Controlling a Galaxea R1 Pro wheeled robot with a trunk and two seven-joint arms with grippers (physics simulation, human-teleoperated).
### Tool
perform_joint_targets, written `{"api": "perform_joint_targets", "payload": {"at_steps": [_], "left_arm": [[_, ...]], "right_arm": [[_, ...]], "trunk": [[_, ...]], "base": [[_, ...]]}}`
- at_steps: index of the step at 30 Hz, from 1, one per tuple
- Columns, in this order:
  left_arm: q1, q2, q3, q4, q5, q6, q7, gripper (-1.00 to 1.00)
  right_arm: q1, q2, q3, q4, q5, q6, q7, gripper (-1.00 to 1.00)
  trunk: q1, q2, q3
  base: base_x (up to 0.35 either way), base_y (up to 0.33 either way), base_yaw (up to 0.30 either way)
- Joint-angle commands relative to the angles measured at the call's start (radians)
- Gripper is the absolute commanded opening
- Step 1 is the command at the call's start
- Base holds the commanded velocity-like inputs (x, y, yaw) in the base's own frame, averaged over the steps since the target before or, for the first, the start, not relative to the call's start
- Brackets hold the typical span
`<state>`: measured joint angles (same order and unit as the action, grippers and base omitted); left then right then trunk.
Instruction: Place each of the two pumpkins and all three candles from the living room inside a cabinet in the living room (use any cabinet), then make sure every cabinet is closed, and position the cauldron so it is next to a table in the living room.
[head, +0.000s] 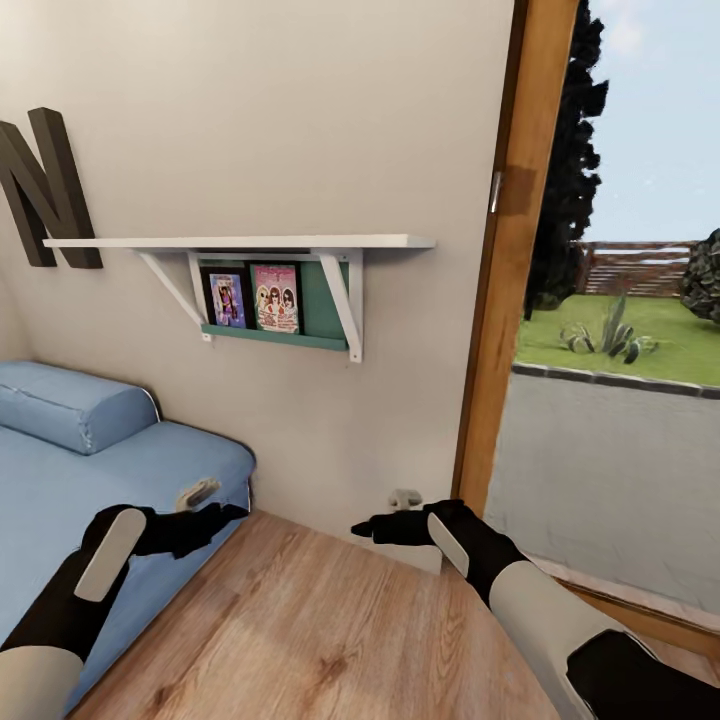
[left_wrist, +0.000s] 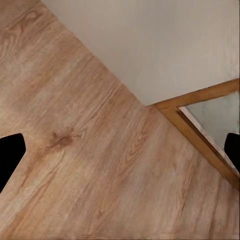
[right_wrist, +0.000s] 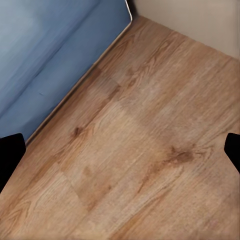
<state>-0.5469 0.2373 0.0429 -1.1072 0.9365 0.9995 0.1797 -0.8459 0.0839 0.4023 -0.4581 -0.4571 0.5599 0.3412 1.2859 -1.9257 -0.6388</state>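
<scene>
Left gripper (head: 215, 512): held low ahead of the trunk, empty. In its wrist view the two dark fingertips (left_wrist: 10, 155) sit at opposite edges, so the jaws stand wide apart, with bare wood floor (left_wrist: 95, 165) between them.

Right gripper (head: 372, 528): same posture, pointing inward toward the left one, nothing held. Its fingertips (right_wrist: 9, 157) are likewise spread wide over floorboards.

Outward: blue sofa (head: 120, 470) on the left, its edge close under the left arm. Straight ahead, a beige wall (head: 300, 120) carrying a white shelf (head: 240, 242) with a green rack of picture covers (head: 275, 298), plus a large dark letter (head: 45, 190). To the right, a wooden door frame (head: 510, 260) and glass onto a yard.

Task things: no pumpkin, candle, cabinet or cauldron can be placed from here, so neither direction, axis nor nearer arm can be judged. My read: robot faces a room corner in transit; the base must turn away from this wall before any reach.
</scene>
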Motion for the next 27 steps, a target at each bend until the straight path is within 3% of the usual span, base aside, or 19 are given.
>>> {"api": "perform_joint_targets", "payload": {"at_steps": [1,5,10,24,26,27], "left_arm": [[0.009,0.006,-0.011,0.001,0.011,0.004,-0.031,1.0],[0.029,0.034,-0.036,-0.004,0.015,0.005,-0.156,1.0],[0.037,0.044,-0.045,-0.008,0.015,0.005,-0.257,1.0],[0.038,0.057,-0.046,-0.008,0.016,0.005,-0.282,1.0],[0.038,0.058,-0.046,-0.008,0.025,0.005,-0.282,1.0],[0.038,0.059,-0.046,-0.008,0.046,0.005,-0.282,1.0]], "right_arm": [[-0.001,-0.001,0.003,-0.001,-0.002,0.003,0.001,1.0],[-0.001,-0.001,0.004,0.001,0.0,0.003,0.001,1.0],[-0.001,-0.001,0.003,0.001,0.0,0.003,0.001,1.0],[-0.001,0.0,0.003,0.001,-0.002,0.002,0.001,1.0],[-0.001,0.0,0.003,0.001,-0.002,0.002,0.001,1.0],[-0.001,0.0,0.003,0.001,-0.002,0.002,0.001,1.0]], "trunk": [[0.0,-0.001,-0.001],[0.0,-0.001,-0.001],[0.0,-0.001,-0.001],[0.0,-0.001,-0.001],[0.0,-0.001,-0.001],[0.0,-0.001,-0.001]], "base": [[0.0,0.0,0.0],[0.0,0.0,0.0],[0.005,0.0,0.0],[0.131,0.0,0.0],[0.105,0.0,0.0],[0.187,0.0,0.0]]}}
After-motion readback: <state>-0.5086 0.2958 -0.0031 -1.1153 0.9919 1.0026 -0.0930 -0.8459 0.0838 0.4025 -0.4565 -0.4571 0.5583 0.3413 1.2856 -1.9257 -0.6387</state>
